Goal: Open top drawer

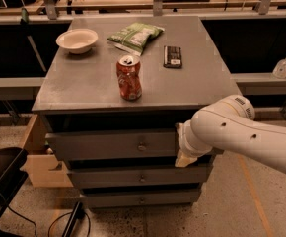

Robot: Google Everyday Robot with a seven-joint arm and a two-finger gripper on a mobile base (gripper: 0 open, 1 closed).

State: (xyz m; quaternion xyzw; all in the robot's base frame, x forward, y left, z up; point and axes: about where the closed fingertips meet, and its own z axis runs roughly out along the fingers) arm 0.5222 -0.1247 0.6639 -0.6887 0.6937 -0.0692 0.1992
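Note:
The top drawer (103, 145) is the widest grey front of three under the cabinet top, with a small round knob (142, 146) at its centre. A dark gap shows above its front. My gripper (182, 156) is at the end of the white arm (241, 135), which comes in from the right. It sits in front of the right end of the top drawer, to the right of the knob and about level with it. The arm hides the drawer's right end.
Two narrower grey drawers (140, 177) sit below. On the cabinet top (84, 90) stand a red soda can (128, 78), a white bowl (77, 39), a green chip bag (134, 35) and a dark bar (172, 56). A cardboard box (39, 157) stands at the left.

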